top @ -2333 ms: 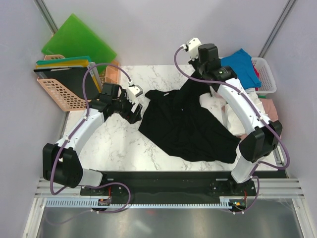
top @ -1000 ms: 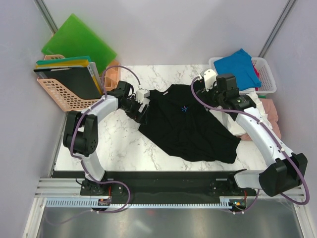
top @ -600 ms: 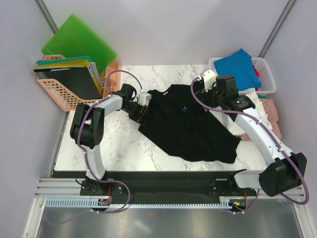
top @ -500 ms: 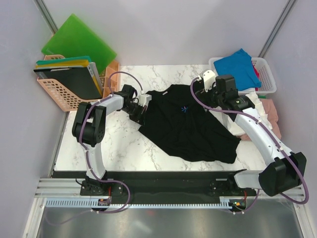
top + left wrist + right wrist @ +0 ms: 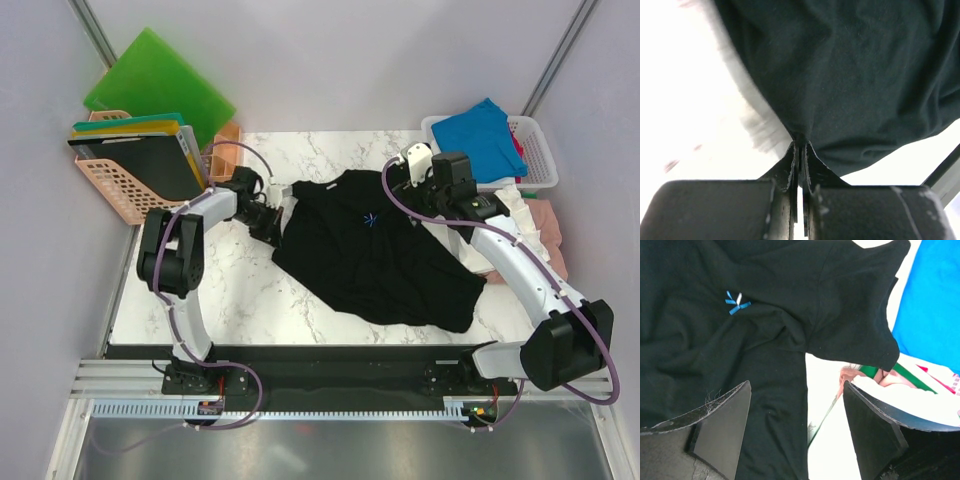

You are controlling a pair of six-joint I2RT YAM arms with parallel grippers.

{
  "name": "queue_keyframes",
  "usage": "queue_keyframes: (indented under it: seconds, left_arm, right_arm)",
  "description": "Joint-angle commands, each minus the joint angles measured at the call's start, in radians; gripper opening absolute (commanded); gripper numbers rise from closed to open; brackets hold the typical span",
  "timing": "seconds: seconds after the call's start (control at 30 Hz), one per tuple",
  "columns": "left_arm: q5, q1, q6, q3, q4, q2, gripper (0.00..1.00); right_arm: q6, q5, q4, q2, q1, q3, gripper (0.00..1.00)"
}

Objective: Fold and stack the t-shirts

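I grip the black t-shirt (image 5: 370,250) with the left gripper (image 5: 799,144) clamped on its edge; the right gripper (image 5: 796,389) gapes above it. At the table's (image 5: 220,290) far-right corner: a basket (image 5: 541,152) holding a blue t-shirt (image 5: 480,128).

The black t-shirt (image 5: 375,255) is showing soft, matt cloth. Beneath it the marble-patterned table (image 5: 220,295) is gleaming smooth. Left of it, the lattice basket (image 5: 115,185) is looking like matt plastic.

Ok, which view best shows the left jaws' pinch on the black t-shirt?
Left wrist: close up, the left gripper pinches a black t-shirt fold, jaws shut. Top external shows it small, at the shirt's left edge; right wrist shows only shirt, no pinch.
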Motion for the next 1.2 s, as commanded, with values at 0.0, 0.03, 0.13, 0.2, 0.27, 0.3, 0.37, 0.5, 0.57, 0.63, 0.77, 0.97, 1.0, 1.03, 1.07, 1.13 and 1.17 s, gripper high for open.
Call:
queue_keyframes:
  seconds: [0.0, 0.03, 0.13, 0.2, 0.27, 0.3, 0.37, 0.5, 0.57, 0.63, 0.77, 0.97, 1.0, 1.03, 1.07, 1.13, 1.17]
  left_arm:
    - [-0.018, 0.091, 0.017, -0.029, -0.018, -0.089, 0.02]
    - [-0.009, 0.131, 0.022, -0.038, -0.021, -0.112, 0.02]
    - [0.02, 0.208, 0.043, -0.074, -0.027, -0.173, 0.02]
    - [0.045, 0.275, 0.059, -0.098, -0.03, -0.207, 0.02]
    - [0.061, 0.308, 0.079, -0.117, -0.041, -0.248, 0.02]
    - [0.063, 0.338, 0.088, -0.121, -0.044, -0.259, 0.02]
    - [0.075, 0.367, 0.108, -0.126, -0.067, -0.276, 0.02]
    - [0.123, 0.456, 0.145, -0.137, -0.091, -0.299, 0.02]
    - [0.131, 0.458, 0.163, -0.15, -0.096, -0.304, 0.02]
    - [0.138, 0.46, 0.177, -0.166, -0.095, -0.322, 0.04]
    - [0.143, 0.458, 0.204, -0.212, -0.088, -0.374, 0.44]
    - [0.105, 0.458, 0.237, -0.259, -0.067, -0.495, 0.75]
    - [0.094, 0.46, 0.241, -0.264, -0.067, -0.514, 0.75]
    - [0.08, 0.46, 0.244, -0.269, -0.065, -0.532, 0.76]
    - [0.077, 0.46, 0.251, -0.273, -0.065, -0.567, 0.76]
    - [0.062, 0.458, 0.252, -0.279, -0.061, -0.601, 0.76]
    - [0.06, 0.46, 0.252, -0.284, -0.059, -0.624, 0.77]
  right_arm:
    - [0.0, 0.013, 0.029, -0.014, -0.001, -0.012, 0.81]
    - [0.0, 0.013, 0.027, -0.014, -0.001, -0.012, 0.81]
    - [0.0, 0.014, 0.027, -0.015, -0.001, -0.016, 0.81]
    - [-0.001, 0.017, 0.03, -0.014, -0.003, -0.021, 0.81]
    - [-0.004, 0.032, 0.029, -0.005, 0.0, -0.024, 0.81]
    - [-0.007, 0.036, 0.03, -0.002, -0.001, -0.025, 0.81]
    - [-0.012, 0.051, 0.032, 0.008, 0.0, -0.025, 0.81]
    - [-0.033, 0.065, 0.023, 0.011, -0.001, -0.033, 0.82]
    - [-0.05, 0.028, -0.026, -0.006, -0.001, -0.035, 0.83]
    - [-0.061, 0.008, -0.077, -0.034, -0.001, -0.036, 0.85]
    - [-0.101, -0.013, -0.212, -0.106, -0.001, -0.059, 0.9]
    - [-0.147, -0.004, -0.443, -0.212, -0.003, -0.119, 0.91]
    - [-0.147, -0.006, -0.456, -0.219, -0.001, -0.13, 0.91]
    - [-0.15, -0.006, -0.469, -0.233, -0.001, -0.14, 0.89]
    - [-0.153, -0.007, -0.486, -0.238, -0.003, -0.166, 0.88]
    - [-0.15, -0.047, -0.497, -0.244, -0.003, -0.194, 0.86]
    - [-0.145, -0.084, -0.508, -0.241, -0.004, -0.22, 0.85]
